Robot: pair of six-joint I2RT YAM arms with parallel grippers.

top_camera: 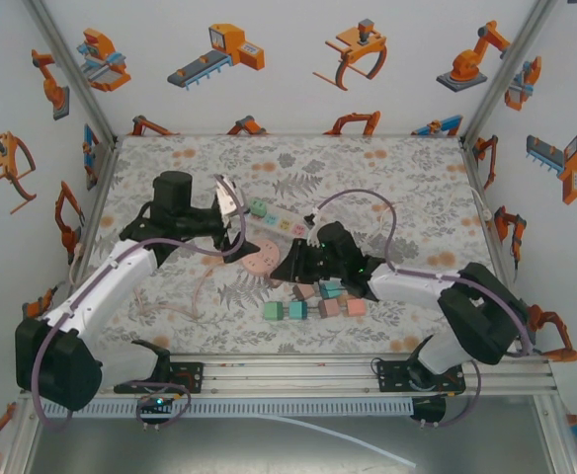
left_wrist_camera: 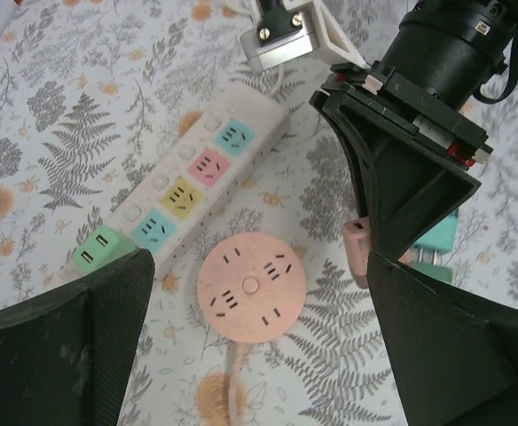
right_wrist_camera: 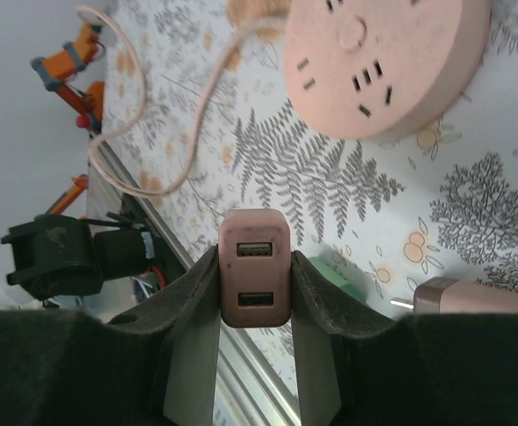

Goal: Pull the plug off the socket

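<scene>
Right gripper [right_wrist_camera: 255,266]: fingers [right_wrist_camera: 192,297] narrowed onto the plug [right_wrist_camera: 255,277]. It's a pink USB charger block with two ports facing the wrist camera and one pad on each flank. It sits square, no tilt visible, and the grip looks solid.

The plug is off the round socket [right_wrist_camera: 379,62]. The right wrist view shows bare patterned table [right_wrist_camera: 472,204] between the two, and every slot visible on the socket face is unoccupied. The left wrist view agrees: the plug [left_wrist_camera: 357,251] hangs under the right gripper just beside the socket's right edge, not touching it, and all slot groups on the round socket [left_wrist_camera: 241,266] are bare. The prongs are hidden, so their condition can't be told.

Left gripper [left_wrist_camera: 259,302]: fingers [left_wrist_camera: 73,346] spread wide with nothing between them, poised over the socket. It touches neither the socket nor the table.

Further out, a power strip [left_wrist_camera: 192,182] with coloured outlets lies just beyond the socket, and a green plug sits in the outlet at one end of it. The right arm's white camera mount shows past its far end. The socket's pink cable [right_wrist_camera: 207,106] loops away across the table. Coloured blocks [top_camera: 313,301] lie near the right arm.

Status, as a judgement: the extraction itself looks done. All that's left is carrying the plug clear and, if a put-down is wanted, lowering it onto bare table and opening the fingers. The main thing to watch is the blocks close under the right arm.
</scene>
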